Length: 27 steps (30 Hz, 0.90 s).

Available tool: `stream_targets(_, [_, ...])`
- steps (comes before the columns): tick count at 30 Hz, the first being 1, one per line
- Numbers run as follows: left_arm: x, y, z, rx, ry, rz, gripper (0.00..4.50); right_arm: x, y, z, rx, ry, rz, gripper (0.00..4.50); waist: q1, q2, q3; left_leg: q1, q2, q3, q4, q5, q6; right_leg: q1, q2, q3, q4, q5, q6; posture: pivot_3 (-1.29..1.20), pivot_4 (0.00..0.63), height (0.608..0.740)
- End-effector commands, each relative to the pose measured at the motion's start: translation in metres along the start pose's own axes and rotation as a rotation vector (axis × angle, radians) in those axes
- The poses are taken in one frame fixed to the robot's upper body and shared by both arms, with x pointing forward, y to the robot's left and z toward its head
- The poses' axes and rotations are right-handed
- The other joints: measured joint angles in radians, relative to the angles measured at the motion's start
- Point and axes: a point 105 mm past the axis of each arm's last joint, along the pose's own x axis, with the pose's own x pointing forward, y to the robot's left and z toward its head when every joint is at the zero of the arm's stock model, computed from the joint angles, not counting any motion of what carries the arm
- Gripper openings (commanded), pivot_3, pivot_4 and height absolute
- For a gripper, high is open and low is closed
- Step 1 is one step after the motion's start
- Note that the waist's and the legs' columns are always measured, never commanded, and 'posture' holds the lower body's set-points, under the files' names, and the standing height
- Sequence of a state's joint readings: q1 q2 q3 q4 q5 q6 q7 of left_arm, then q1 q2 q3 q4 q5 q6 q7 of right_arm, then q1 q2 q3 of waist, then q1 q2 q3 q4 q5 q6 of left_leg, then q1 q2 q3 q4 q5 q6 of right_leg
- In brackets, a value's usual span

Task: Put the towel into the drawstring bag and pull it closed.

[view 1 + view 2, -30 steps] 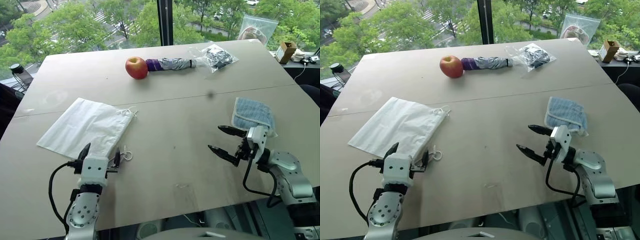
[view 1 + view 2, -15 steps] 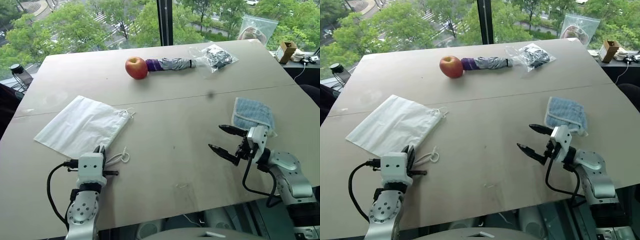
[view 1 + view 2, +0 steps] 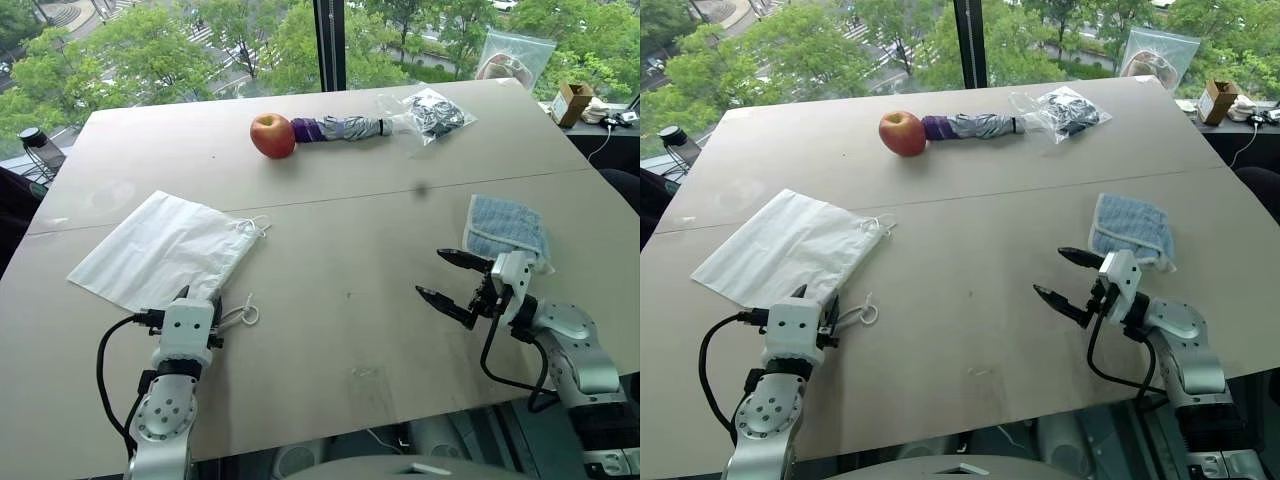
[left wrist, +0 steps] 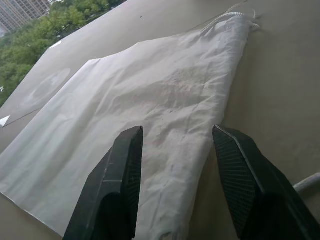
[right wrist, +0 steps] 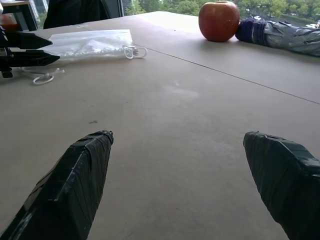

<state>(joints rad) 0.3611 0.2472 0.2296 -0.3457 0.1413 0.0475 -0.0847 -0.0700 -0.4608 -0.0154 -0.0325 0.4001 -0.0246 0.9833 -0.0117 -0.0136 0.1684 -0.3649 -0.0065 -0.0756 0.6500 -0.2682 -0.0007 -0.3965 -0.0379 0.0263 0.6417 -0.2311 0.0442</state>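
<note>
Broadly, beige counter [image 3: 340,250] backed by window, trees beyond. Drawstring bag [image 3: 160,250] laid flat at 9 o'clock; left gripper [image 4: 175,170] jaws parted over its edge, nothing held. Towel [image 3: 505,228] at 3 o'clock; right gripper [image 3: 447,277] jaws spread wide, empty.

The drawstring bag [image 3: 165,250] is plain white with white cords. The towel [image 3: 507,226] is light blue with pale edging. The apple [image 3: 273,135] is red; the umbrella [image 3: 340,128] is grey and purple. The surface [image 3: 350,220] is beige.
</note>
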Motion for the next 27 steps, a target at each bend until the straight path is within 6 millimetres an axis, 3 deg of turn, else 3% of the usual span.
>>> stream_targets(1, [-0.003, 0.008, 0.008, 0.033, -0.01, 0.019, 2.33, 0.002, -0.003, 0.011, -0.04, -0.039, -0.005, 4.5, -0.001, 0.0, 0.0, 0.0, 0.0, 0.0, 0.0, 0.0, 0.0, 0.0, 0.0, 0.0, 0.0, 0.0, 0.0, 0.0, 0.15, 0.74])
stream_targets(8, [-0.005, 0.01, -0.002, 0.051, 0.046, 0.015, 2.33, 0.003, -0.002, 0.011, -0.038, -0.042, -0.007, 4.5, -0.001, 0.0, 0.0, 0.0, 0.0, 0.0, 0.0, 0.0, 0.0, 0.0, 0.0, 0.0, 0.0, 0.0, 0.0, 0.0, 0.15, 0.74])
stream_targets(23, [-0.003, 0.029, 0.03, 0.069, -0.126, 0.139, 2.33, 0.002, -0.002, 0.007, -0.031, -0.033, -0.012, 4.5, 0.001, 0.0, 0.0, 0.0, 0.0, -0.001, 0.0, 0.0, 0.0, 0.0, -0.001, 0.0, 0.0, 0.0, 0.0, 0.0, 0.15, 0.74])
stream_targets(27, [-0.003, 0.034, 0.025, 0.055, -0.108, 0.17, 2.33, 0.002, -0.003, 0.007, -0.031, -0.033, -0.015, 4.5, -0.001, 0.0, 0.0, 0.0, 0.0, 0.0, 0.0, 0.0, 0.0, 0.0, -0.001, 0.001, 0.0, 0.0, 0.0, 0.0, 0.15, 0.74])
